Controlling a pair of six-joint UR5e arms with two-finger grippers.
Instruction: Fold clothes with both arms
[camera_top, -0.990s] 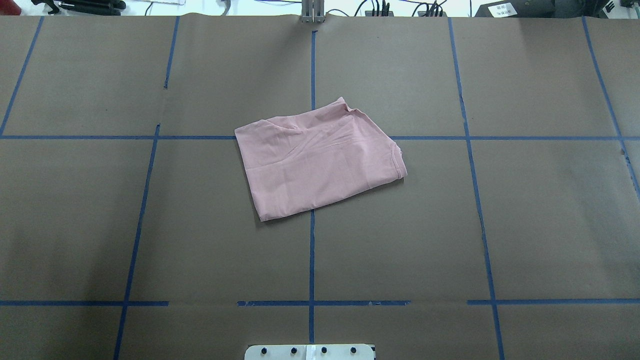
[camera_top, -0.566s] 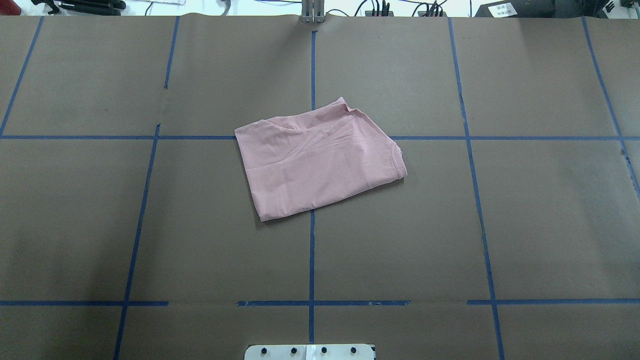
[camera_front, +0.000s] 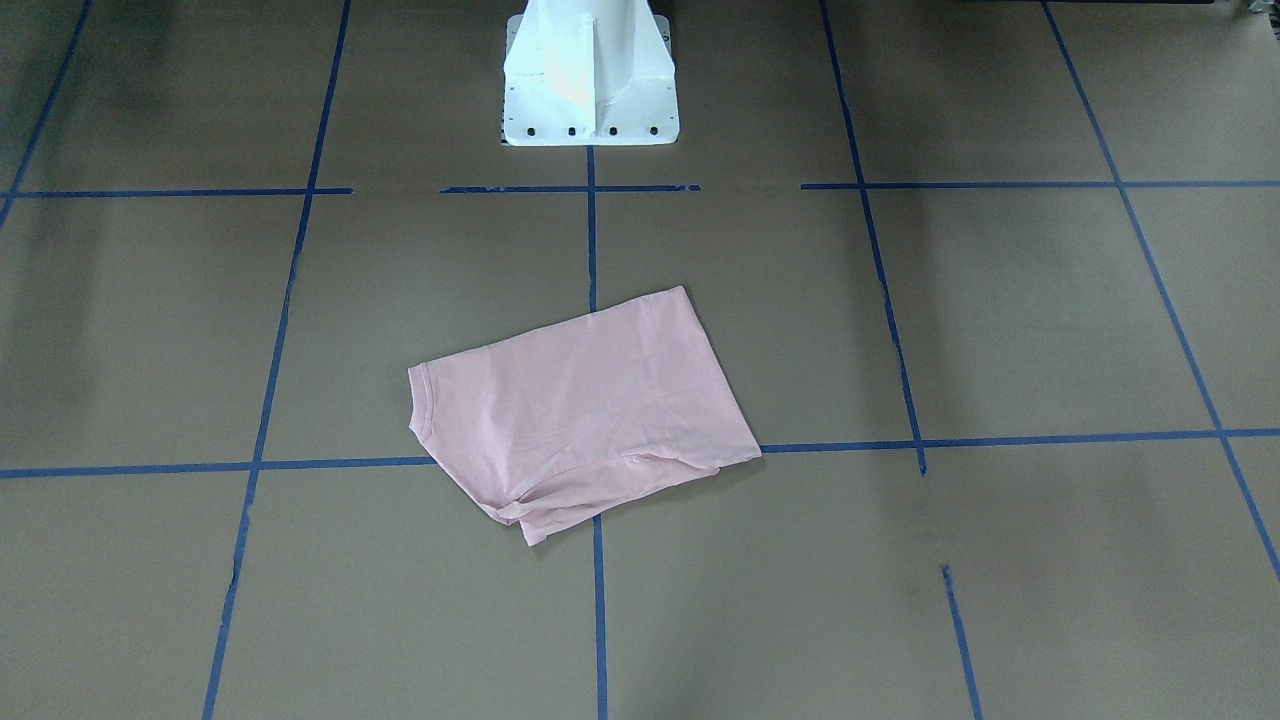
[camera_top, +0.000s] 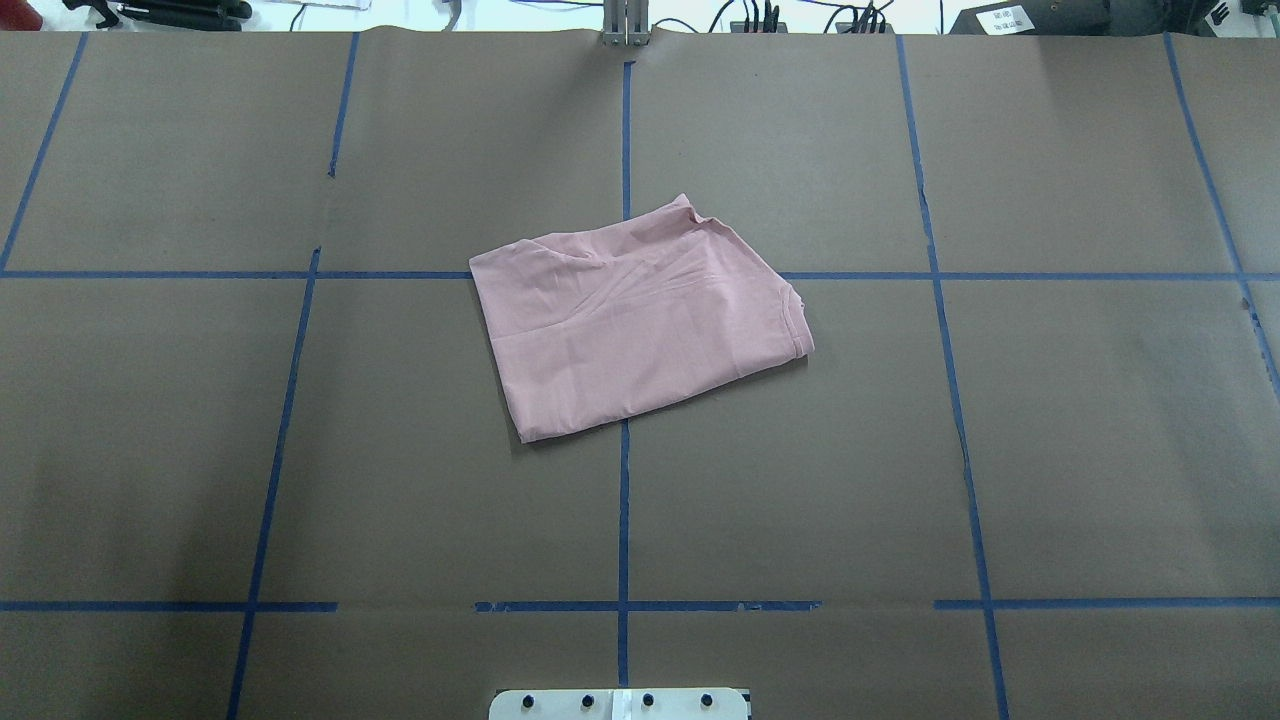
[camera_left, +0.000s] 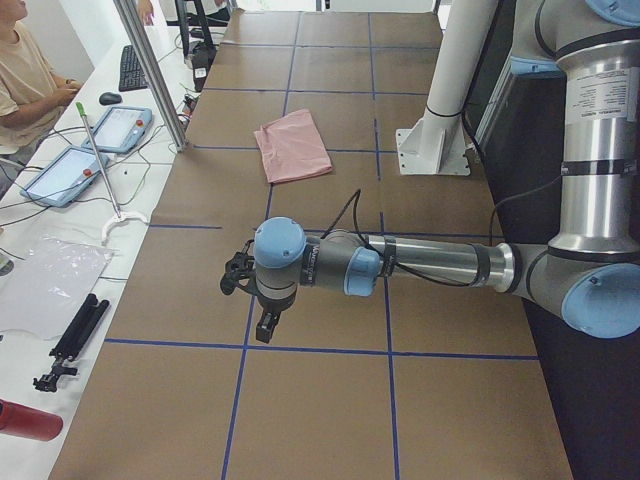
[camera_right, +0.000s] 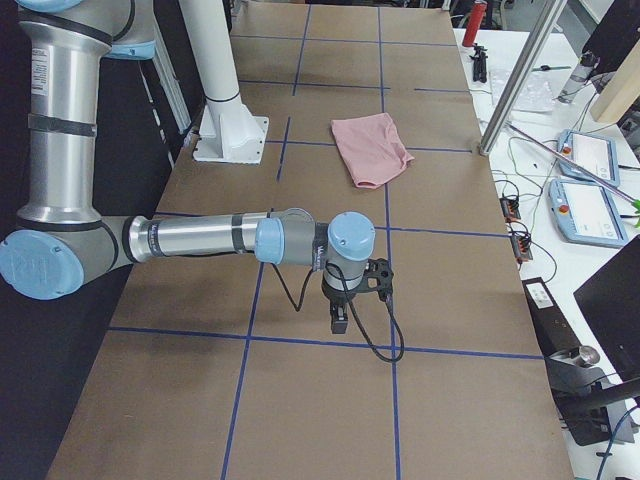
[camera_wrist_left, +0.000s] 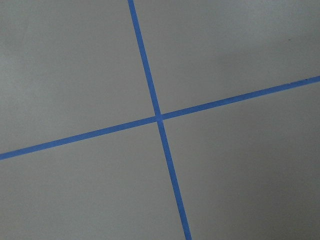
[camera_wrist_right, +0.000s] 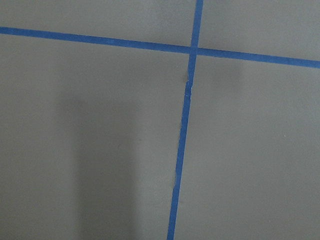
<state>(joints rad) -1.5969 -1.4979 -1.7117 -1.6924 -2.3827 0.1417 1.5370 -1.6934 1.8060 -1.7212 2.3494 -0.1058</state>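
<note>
Overhead exterior: T-shirt (camera_top: 640, 320) lies beyond pedestal base (camera_top: 620, 703)

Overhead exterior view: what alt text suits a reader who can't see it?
A folded pale pink T-shirt lies near the middle of a brown table gridded with blue tape lines. A white base plate sits at the bottom edge.

Looking down on the pink T-shirt (camera_top: 640, 320) from high up on two opposite sides. Far off from it at both ends. Well above blue tape crosses (camera_wrist_left: 159, 118) from both wrists.
</note>
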